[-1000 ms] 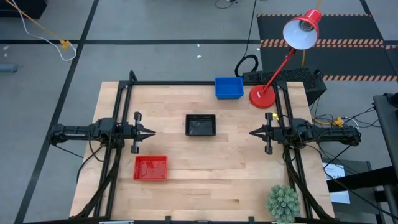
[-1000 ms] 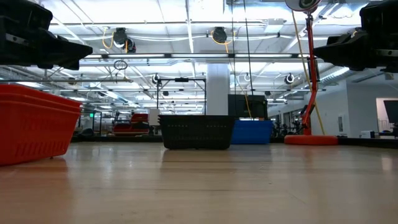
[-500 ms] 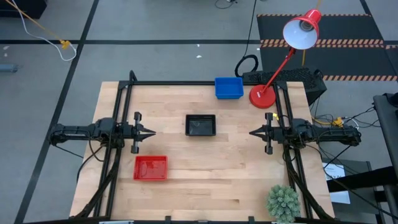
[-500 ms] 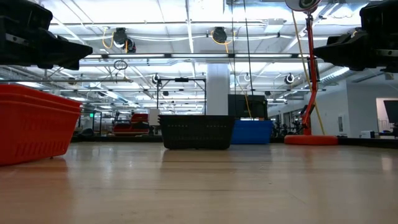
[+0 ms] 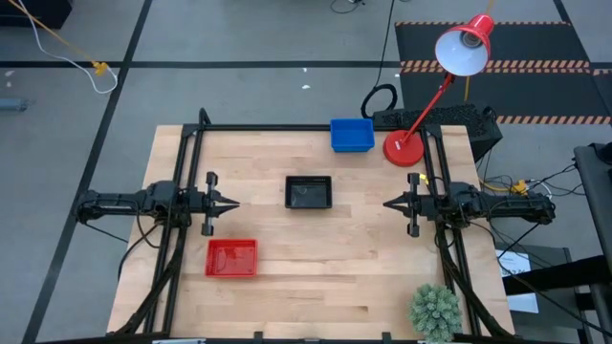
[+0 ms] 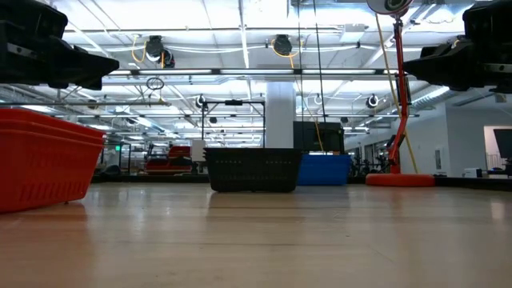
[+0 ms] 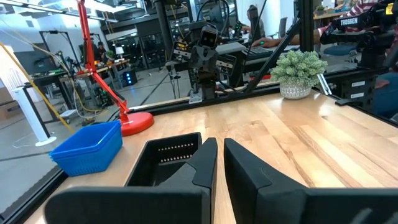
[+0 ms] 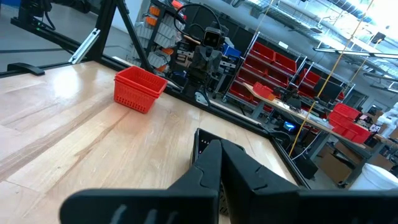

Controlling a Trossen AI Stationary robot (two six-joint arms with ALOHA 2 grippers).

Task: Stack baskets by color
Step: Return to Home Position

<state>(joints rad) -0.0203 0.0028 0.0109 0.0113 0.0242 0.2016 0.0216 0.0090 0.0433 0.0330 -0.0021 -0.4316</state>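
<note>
Centrally on the bench (image 5: 363, 272) sit the black baskets (image 5: 309, 192), nested into one stack. The blue baskets (image 5: 352, 135) stand beyond that black stack and a little to its right, at the far edge. The red baskets (image 5: 232, 258) lie on its near side, to its left. All three stacks are well apart from each other.

The left pincer (image 5: 235, 204) hangs above the wood to the left of the black stack, closed and holding nothing. The right pincer (image 5: 386, 203) faces it from the right of the black stack, also closed and empty. Nothing lies between either pincer and the black stack.

A red lamp base (image 5: 404, 148) stands farther to the right of the black stack than the blue baskets do, with its shade (image 5: 465, 46) hanging out past the bench. A small potted plant (image 5: 436, 311) sits near the front corner, to the right of the black stack and far from it.

From above, the number of baskets in each stack cannot be counted. In the low view the black stack covers part of the blue one, and the red stack is cut off by the frame edge. In the right wrist view that arm's own fingers hide most of the black stack.

The left wrist view shows "TROSSEN" (image 7: 357, 22) on dark equipment beyond the bench.
</note>
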